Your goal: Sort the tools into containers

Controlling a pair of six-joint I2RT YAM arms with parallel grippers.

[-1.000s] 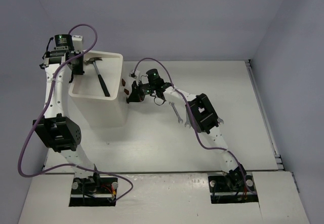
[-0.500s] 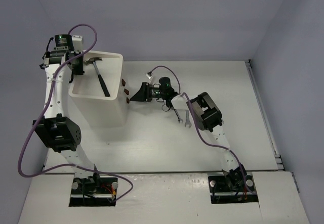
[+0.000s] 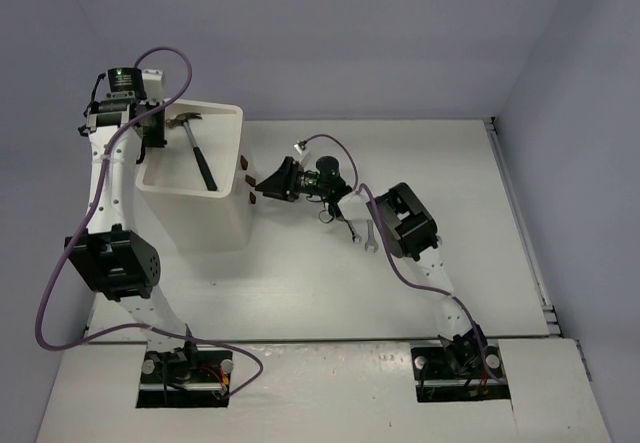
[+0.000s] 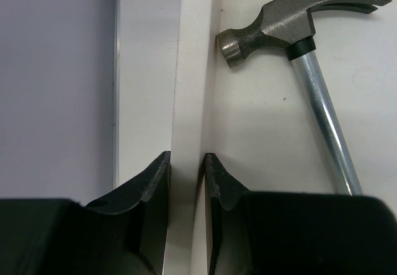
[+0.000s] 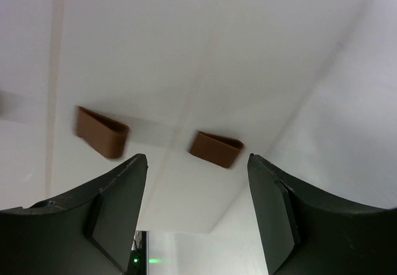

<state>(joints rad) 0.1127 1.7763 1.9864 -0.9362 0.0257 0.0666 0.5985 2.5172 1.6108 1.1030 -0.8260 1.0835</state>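
White tabletop (image 3: pixel 470 213), lavender walls on three sides

Hammer (image 4: pixel 291 20) lies flat in the top tray (image 3: pixel 215 111) of the cabinet (image 3: pixel 200 218). Its steel head is toward the far rim and its black grip toward the near side. The cabinet stands at the left of the table, drawer fronts facing right.

Left gripper (image 4: pixel 187 163) is at the tray's left rim, fingers narrow, one on each side of the rim wall and pinching it. The hammer is just beside it, not touched.

Right gripper (image 5: pixel 195 162) points at the drawer fronts, jaws wide, holding nothing. Two dark-red handles (image 5: pixel 215 149) show, one of them between its fingers, neither touched.

Two silver wrenches lie on the table beside the right arm, apart from the cabinet
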